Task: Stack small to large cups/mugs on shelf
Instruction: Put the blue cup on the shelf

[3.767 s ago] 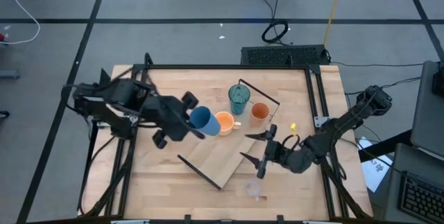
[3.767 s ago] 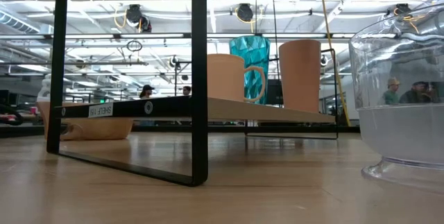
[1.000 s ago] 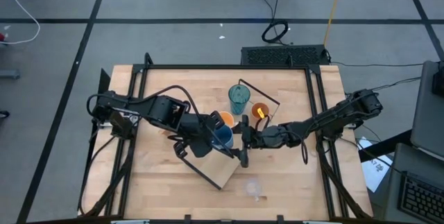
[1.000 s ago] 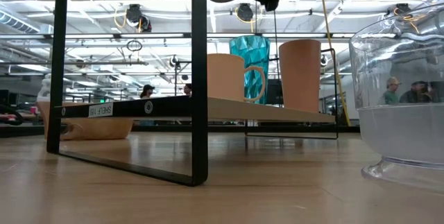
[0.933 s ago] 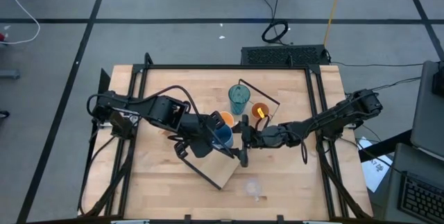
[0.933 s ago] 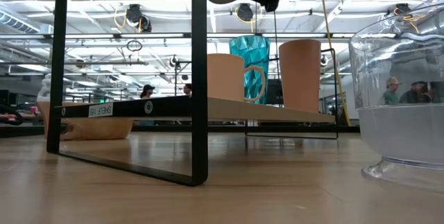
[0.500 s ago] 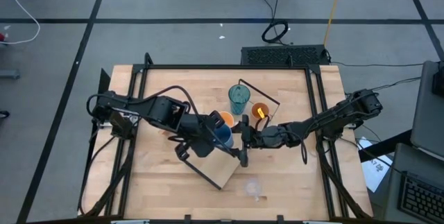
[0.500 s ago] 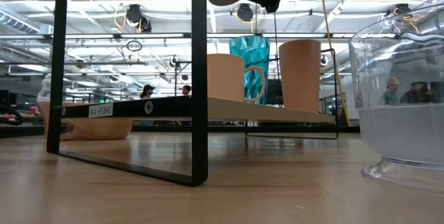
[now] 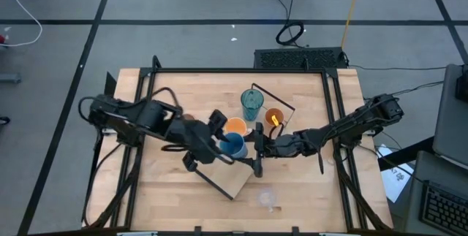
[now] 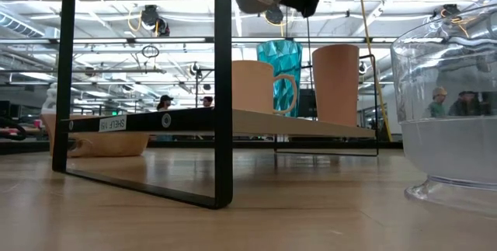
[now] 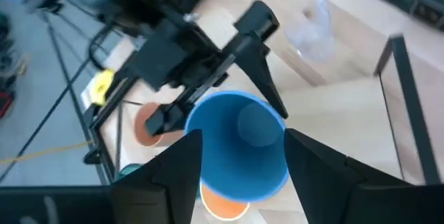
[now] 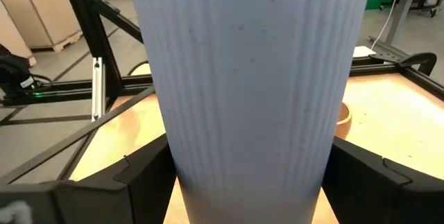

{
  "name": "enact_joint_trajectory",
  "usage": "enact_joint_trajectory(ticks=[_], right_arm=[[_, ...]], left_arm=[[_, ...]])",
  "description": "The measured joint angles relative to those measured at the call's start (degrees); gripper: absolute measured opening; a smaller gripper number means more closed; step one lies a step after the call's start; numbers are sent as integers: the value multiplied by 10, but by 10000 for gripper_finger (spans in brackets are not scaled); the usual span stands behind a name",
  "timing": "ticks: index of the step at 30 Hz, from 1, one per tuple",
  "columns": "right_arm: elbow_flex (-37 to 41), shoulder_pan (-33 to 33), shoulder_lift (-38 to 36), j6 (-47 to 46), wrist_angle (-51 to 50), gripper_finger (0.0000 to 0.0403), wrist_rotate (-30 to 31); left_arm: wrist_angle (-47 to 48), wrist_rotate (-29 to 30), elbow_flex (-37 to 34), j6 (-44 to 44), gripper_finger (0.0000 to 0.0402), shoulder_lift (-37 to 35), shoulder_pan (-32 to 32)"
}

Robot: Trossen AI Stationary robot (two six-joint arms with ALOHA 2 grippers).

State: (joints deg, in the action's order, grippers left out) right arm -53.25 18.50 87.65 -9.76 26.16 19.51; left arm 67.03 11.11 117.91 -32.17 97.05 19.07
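High view: the small blue cup (image 9: 234, 145) hangs above the middle of the shelf (image 9: 232, 169), with the right gripper (image 9: 256, 148) grasping its sides between its fingers. The left gripper (image 9: 217, 142) sits just beside it, fingers released and spread clear of the cup wall. Teal tumbler (image 9: 251, 103) and two orange cups (image 9: 235, 126) crowd the shelf's far end; the near end and worktop (image 9: 161, 185) lie open.

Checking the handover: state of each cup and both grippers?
blue cup: upright, in the air above the shelf, gripped
right gripper: shut on blue cup
left gripper: open, fingers flanking blue cup
teal tumbler: upright on shelf
handled mug: upright on shelf
orange cup: upright on shelf
clear cup: on the tabletop, off shelf
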Motion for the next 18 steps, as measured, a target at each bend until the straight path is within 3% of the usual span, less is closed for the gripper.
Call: enact_joint_trajectory(ticks=[10,18], right_arm=[[0,58,-57,23,-27,293,113],[0,132,-88,31,-63,293,246]], left_arm=[[13,100,-15,168,207,-73,30],[-6,186,-139,260,207,-133,48]])
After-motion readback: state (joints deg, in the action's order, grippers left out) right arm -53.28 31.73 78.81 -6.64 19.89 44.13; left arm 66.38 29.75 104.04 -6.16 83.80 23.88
